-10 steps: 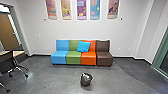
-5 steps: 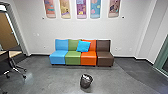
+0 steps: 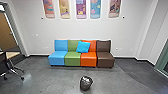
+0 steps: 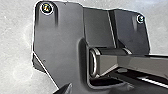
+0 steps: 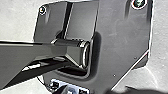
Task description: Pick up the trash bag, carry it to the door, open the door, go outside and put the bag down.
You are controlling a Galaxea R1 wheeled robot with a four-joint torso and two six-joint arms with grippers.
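Floor (image 3: 50,80), smooth and grey with a faint shine, spreads before you to a row of armless, smooth-covered seats (image 3: 72,59); right of that row it turns darker past a curved edge. Behind the row rises a plain white wall (image 3: 72,28) carrying tall panels with coloured patterns (image 3: 81,7). Left of the row you see a brown door (image 3: 6,35) and, nearer you, dark furniture with a pale flat part and splayed metal legs (image 3: 12,54). Well to its right is a green-framed glass panel (image 3: 161,60).

You have the dark, shiny, rounded trash bag (image 3: 85,84) on the floor in front of the row, apart from it; whether a bin stands inside it, you cannot tell. Nor can you tell how wide the left gripper or the right gripper is spread, or what either holds or touches.

Count four seats, blue, green, orange and brown; one bright blue square cushion (image 3: 83,47) leaning on the middle two; five wall panels; one bag.
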